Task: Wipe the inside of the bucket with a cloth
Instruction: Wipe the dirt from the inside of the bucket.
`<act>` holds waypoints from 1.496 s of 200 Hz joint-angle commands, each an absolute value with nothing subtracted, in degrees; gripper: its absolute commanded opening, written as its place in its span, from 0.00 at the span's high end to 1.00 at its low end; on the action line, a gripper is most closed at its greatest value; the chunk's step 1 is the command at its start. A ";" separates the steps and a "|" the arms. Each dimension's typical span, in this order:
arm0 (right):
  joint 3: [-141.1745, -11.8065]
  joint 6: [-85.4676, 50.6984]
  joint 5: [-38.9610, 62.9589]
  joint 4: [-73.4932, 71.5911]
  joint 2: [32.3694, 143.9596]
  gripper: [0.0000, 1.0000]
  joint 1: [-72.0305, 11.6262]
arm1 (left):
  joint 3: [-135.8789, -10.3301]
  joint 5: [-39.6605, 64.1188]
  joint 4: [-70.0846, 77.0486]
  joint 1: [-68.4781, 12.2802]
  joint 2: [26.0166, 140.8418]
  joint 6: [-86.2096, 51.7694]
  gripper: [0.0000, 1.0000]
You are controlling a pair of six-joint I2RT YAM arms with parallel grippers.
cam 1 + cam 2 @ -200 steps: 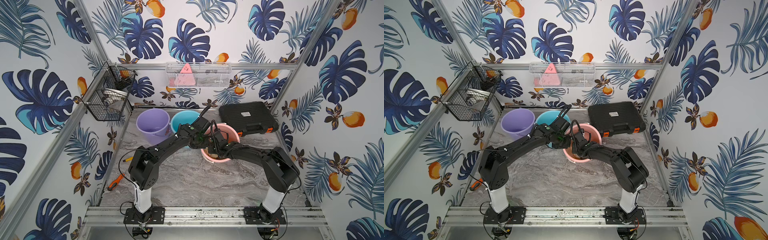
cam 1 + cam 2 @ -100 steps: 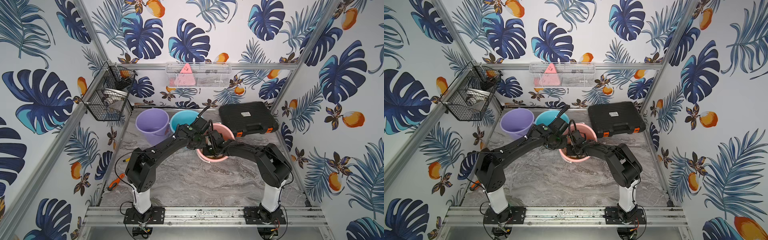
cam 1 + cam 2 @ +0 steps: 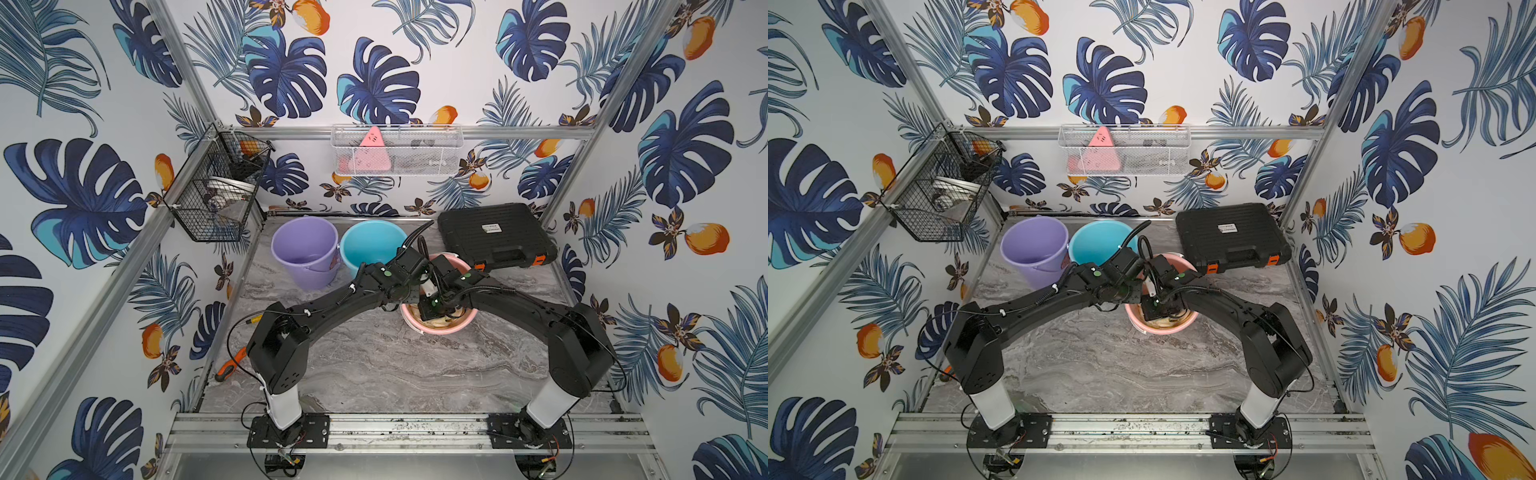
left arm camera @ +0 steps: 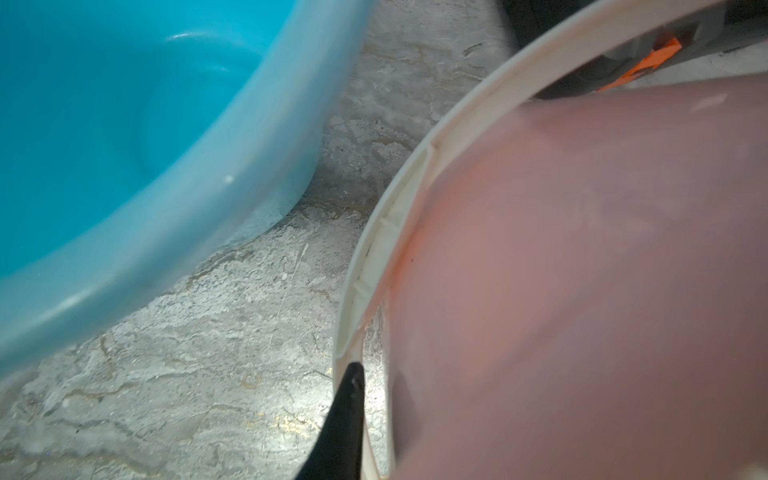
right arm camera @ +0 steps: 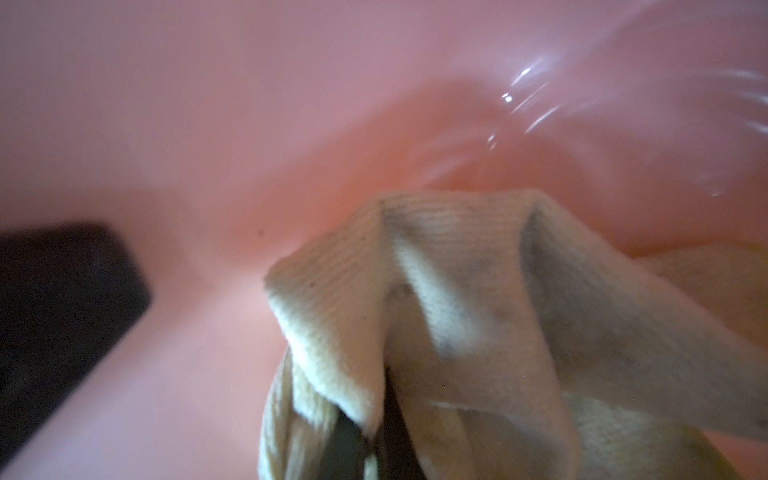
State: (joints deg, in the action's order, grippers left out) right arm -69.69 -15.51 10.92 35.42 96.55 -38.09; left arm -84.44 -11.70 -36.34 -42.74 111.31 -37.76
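The pink bucket (image 3: 466, 322) (image 3: 1139, 325) stands mid-table. My left gripper (image 3: 419, 287) (image 3: 1137, 287) is shut on its rim. In the left wrist view one black finger (image 4: 351, 399) lies outside the pink wall (image 4: 582, 291), against the white handle (image 4: 399, 208); the other finger is hidden. My right gripper (image 3: 432, 309) (image 3: 1156, 309) reaches down inside the bucket, shut on the tan cloth (image 3: 441, 323) (image 3: 1162, 322). In the right wrist view the crumpled cloth (image 5: 478, 311) hangs from my jaws (image 5: 376, 432) against the pink inner wall (image 5: 208, 124).
A purple bucket (image 3: 305, 249) and a blue bucket (image 3: 370, 245) (image 4: 124, 124) stand close behind and left of the pink one. A black case (image 3: 494, 232) lies at the back right. An orange-handled tool (image 3: 227, 368) lies by the left wall. Wire baskets (image 3: 216, 195) (image 3: 397, 151) hang above.
The right gripper with the cloth swept left inside the bucket, then back toward the front. The bucket shifted a little with it. The left gripper kept its hold.
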 commanded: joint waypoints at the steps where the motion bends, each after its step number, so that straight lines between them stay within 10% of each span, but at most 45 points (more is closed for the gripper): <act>1: -67.77 -20.08 23.47 29.46 94.03 1.00 -38.84 | -82.73 -12.84 -31.51 -42.89 112.20 -39.32 1.00; 86: -56.52 -34.17 25.98 14.70 85.75 1.00 -38.85 | -80.33 -14.48 -28.73 -43.33 110.50 -41.32 1.00; 299: -66.11 -39.17 -24.75 71.82 70.12 1.00 -37.43 | -87.68 -23.46 -37.05 -43.33 109.78 -40.46 1.00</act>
